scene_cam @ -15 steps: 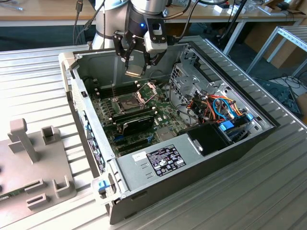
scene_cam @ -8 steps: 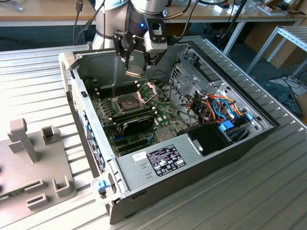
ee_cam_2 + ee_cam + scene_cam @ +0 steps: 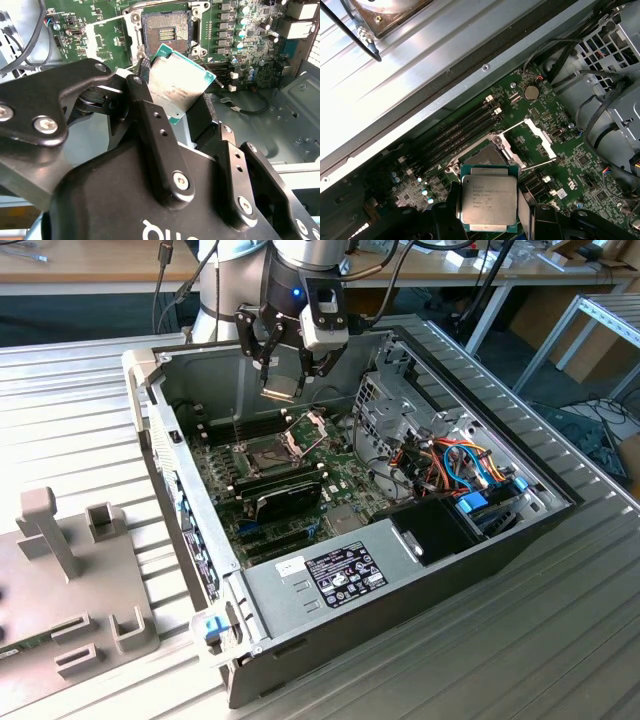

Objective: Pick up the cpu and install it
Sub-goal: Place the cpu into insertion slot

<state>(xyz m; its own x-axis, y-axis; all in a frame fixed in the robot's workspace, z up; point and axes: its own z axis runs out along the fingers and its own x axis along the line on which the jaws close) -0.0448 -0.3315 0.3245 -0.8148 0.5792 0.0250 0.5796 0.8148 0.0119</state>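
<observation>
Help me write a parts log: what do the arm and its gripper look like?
The arm is silver-grey and tubular, with a small blue light and black cables beside it. The gripper is black, with jointed link-bar fingers, silver screws and white lettering on its body.

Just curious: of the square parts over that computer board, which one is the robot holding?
The cpu, silver-grey on top, clamped in the gripper above the board. The dark socket sits on the board, its shiny frame hinged open.
</observation>
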